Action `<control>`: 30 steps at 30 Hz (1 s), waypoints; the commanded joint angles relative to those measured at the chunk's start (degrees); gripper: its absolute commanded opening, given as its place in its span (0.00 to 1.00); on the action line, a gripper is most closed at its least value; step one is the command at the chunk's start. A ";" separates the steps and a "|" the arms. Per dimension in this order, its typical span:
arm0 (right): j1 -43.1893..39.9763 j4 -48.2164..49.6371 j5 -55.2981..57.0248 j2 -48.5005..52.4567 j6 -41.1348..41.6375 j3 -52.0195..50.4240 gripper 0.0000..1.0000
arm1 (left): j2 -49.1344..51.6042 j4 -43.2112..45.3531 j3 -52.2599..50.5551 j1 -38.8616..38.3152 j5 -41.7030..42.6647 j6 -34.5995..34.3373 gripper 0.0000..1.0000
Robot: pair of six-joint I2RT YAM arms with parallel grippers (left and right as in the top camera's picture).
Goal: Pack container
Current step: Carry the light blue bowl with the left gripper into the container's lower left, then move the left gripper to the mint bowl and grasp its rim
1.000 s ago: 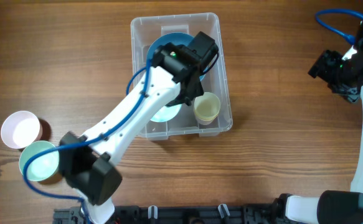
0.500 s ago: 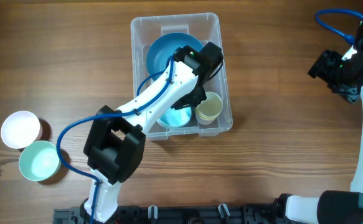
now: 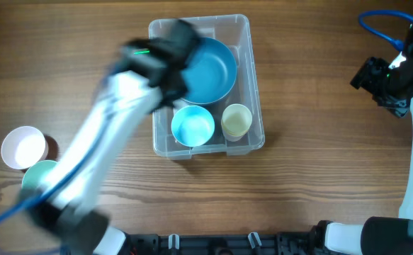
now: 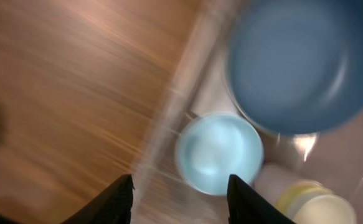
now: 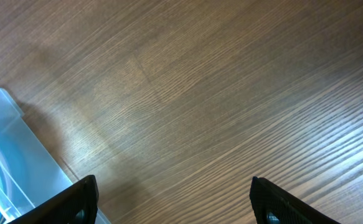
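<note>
The container [image 3: 256, 85], a clear bin, holds a large blue bowl [image 3: 212, 69], a light blue cup [image 3: 193, 125] and a cream-yellow cup [image 3: 236, 120]. My left gripper [image 3: 169, 85] is motion-blurred over the bin's left wall, open and empty. In the left wrist view its open fingers [image 4: 181, 202] straddle the bin wall [image 4: 169, 124], with the light blue cup [image 4: 218, 152], blue bowl [image 4: 302, 62] and yellow cup [image 4: 315, 208] ahead. My right gripper [image 3: 368, 74] is far right, wide open and empty [image 5: 175, 205] over bare wood, with the bin's corner [image 5: 7, 155] at the left.
A white cup [image 3: 23, 147] and a green cup [image 3: 40, 177] stand on the wooden table at the far left, the green one partly behind my blurred left arm. The right arm's blue cable loops at the top right.
My left gripper was down on the light blue cup inside the bin. It has let go and swung up and left. The cup now stands alone in the bin. The right arm has not moved.
</note>
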 commanded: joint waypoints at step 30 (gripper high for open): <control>-0.07 0.13 -0.46 0.39 -0.57 -0.24 0.79 | 2.56 31.23 -46.23 54.69 5.95 12.52 0.63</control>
